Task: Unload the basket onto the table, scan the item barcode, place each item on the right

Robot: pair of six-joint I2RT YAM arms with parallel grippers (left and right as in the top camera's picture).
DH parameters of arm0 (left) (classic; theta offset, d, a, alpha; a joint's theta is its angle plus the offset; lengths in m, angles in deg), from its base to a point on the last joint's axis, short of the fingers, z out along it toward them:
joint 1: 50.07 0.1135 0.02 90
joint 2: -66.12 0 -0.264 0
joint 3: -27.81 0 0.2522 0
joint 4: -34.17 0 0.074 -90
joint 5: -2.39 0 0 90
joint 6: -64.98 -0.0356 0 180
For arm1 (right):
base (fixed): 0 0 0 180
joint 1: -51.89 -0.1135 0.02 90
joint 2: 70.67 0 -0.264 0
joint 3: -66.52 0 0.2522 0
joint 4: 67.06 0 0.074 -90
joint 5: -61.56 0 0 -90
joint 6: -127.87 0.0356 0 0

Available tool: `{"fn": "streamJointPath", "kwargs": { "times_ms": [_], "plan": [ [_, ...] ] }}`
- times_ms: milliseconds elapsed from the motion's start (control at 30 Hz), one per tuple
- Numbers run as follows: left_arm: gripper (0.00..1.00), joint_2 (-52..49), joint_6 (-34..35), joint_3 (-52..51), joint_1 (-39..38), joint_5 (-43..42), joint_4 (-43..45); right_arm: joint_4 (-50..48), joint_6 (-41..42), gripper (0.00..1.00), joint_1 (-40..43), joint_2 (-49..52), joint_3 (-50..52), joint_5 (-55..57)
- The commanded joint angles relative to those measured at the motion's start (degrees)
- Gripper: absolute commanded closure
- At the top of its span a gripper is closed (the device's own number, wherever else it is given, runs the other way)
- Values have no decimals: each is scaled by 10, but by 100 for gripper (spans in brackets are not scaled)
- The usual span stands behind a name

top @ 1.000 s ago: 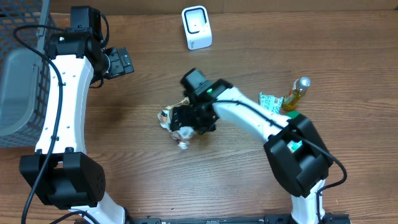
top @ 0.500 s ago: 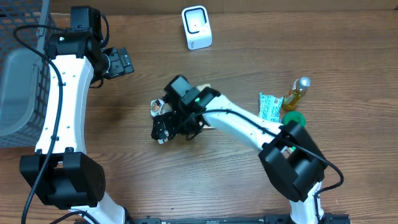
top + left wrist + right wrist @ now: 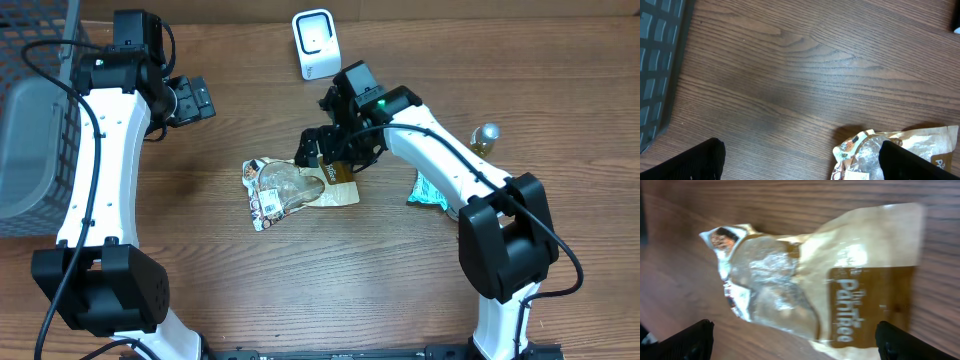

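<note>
The item, a tan and clear snack bag (image 3: 290,188) with a small white label, lies flat on the wooden table. My right gripper (image 3: 335,155) hovers just above its right end, open and holding nothing. In the right wrist view the bag (image 3: 815,280) fills the middle, with the open right gripper (image 3: 795,342) straddling it from above. The white barcode scanner (image 3: 316,45) stands at the back centre. My left gripper (image 3: 193,100) hangs open at the back left; in its own view the left gripper (image 3: 800,162) shows only table between its fingers and the bag (image 3: 900,147) at lower right.
A dark mesh basket (image 3: 30,110) sits at the far left, its edge (image 3: 660,60) also in the left wrist view. A yellow bottle (image 3: 484,140) and a green packet (image 3: 428,190) lie at the right, behind the right arm.
The right gripper opened fully and drew back up and to the right. The bag now rests flat. The left arm has not moved.
</note>
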Motion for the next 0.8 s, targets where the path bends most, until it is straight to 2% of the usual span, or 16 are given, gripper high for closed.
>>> {"fn": "streamJointPath", "kwargs": {
  "times_ms": [0, 233, 767],
  "plan": [
    [0, -2, 0, 0, -2, 5, -1, -2, -11, 0, -4, -21, -1, 16],
    [0, -2, 0, 0, -2, 5, -1, 1, -11, 0, -4, -21, 3, 65],
    [0, -2, 0, 0, -2, 3, 3, -13, -8, 0, -4, -21, 29, 84]
  ]
}}
